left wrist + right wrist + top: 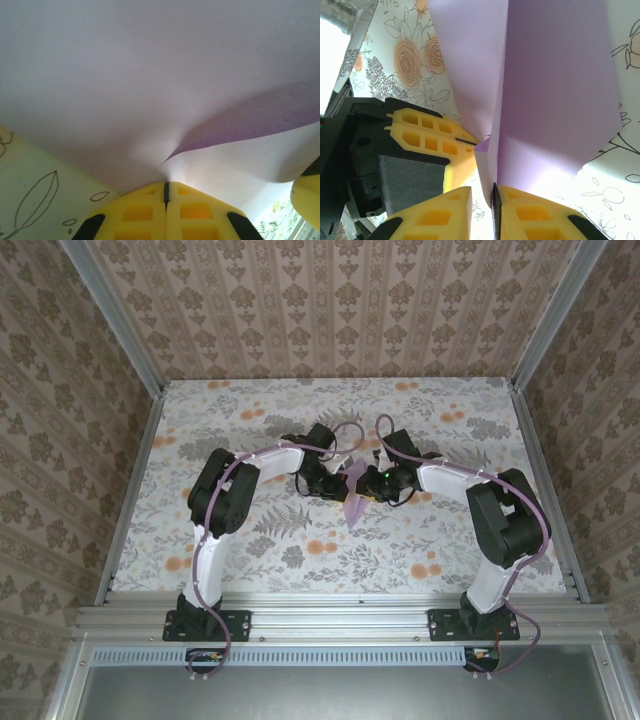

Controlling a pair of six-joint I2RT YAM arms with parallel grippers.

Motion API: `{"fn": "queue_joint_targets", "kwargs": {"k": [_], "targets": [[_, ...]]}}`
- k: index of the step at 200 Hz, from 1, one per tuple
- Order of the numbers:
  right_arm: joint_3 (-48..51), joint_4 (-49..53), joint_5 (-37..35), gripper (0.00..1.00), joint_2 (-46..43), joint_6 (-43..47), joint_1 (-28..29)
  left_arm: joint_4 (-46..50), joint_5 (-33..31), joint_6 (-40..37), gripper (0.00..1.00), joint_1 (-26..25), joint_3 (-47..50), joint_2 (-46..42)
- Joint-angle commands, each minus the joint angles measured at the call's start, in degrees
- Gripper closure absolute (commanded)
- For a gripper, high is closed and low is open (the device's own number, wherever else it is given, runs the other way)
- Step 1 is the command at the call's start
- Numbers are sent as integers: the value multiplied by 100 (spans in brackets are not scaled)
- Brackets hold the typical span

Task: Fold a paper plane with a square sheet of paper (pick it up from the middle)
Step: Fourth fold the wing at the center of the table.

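Note:
The pale lilac sheet of paper [355, 496], creased into a pointed, plane-like shape, hangs above the table's middle between both grippers. My left gripper [338, 480] is shut on it. In the left wrist view its yellow fingers [145, 215] press together at the gripper's tip [166, 186], and the paper [150, 75] spreads upward from there. In the right wrist view the paper [555, 90] shows a centre crease. The left gripper [476, 142] pinches its edge. My right gripper [482, 192] stands slightly open, with the paper's lower edge against the right finger's pad [494, 200]. My right gripper [372, 486] is close beside the paper.
The floral tabletop [300, 540] lies under the paper. Aluminium rails run along the front [340, 620] and both sides. Patterned walls [340, 300] close the back and sides. Both arms reach inward from their bases at the near edge.

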State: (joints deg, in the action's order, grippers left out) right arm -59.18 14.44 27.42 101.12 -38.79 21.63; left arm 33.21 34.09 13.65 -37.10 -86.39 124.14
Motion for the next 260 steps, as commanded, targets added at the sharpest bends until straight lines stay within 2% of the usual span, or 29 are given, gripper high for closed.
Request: {"fn": "queue_joint_targets", "kwargs": {"k": [1,64,195,260], "targets": [[-91,69,131,80,-33,28,-12,318,-587,-137,96,54,167,287],[-146,-147,335,90,243,-51,-12,320,-579,-134,96,54,163,269],[-432,-531,624,95,858,-208,9,195,-455,-100,96,69,245,160],[-377,-525,713,96,952,-158,17,-66,-87,87,96,124,370,-93]]}}
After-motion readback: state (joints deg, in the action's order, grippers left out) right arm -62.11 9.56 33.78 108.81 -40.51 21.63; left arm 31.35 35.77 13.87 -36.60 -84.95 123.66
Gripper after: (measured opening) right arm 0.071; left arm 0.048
